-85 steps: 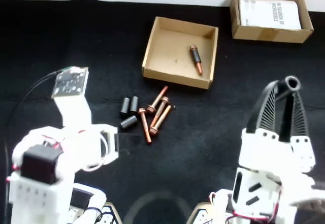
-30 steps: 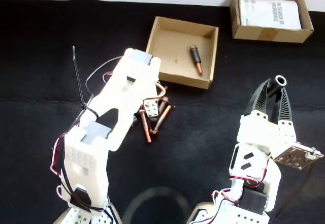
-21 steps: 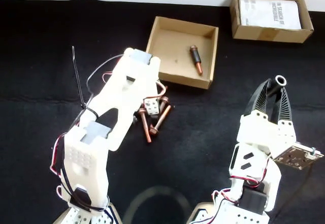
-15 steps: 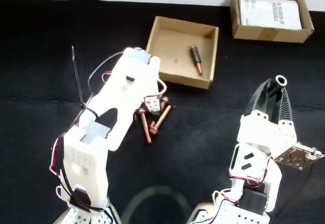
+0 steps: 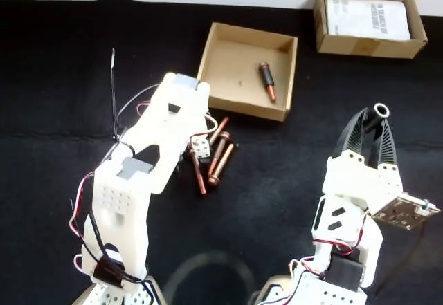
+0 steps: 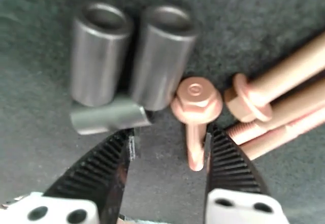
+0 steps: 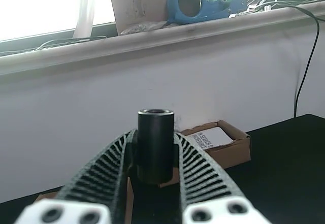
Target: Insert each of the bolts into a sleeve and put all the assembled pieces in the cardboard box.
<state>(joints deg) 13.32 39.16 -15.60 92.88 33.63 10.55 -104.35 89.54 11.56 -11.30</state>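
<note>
The bolts (image 6: 195,102) are glossy copper-coloured metal; the sleeves (image 6: 101,51) smooth, dull grey metal. The table cover (image 5: 55,56) is matt black cloth, the cardboard box (image 5: 239,106) matt brown card, the fingers (image 6: 101,168) ribbed black plastic

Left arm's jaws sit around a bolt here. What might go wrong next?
1. The left gripper has its jaws open around one bolt lying close against a loose sleeve and other bolts; closing may nudge them.
2. The right gripper grips the held sleeve around its middle, but pushing a bolt in could tilt it.
</note>
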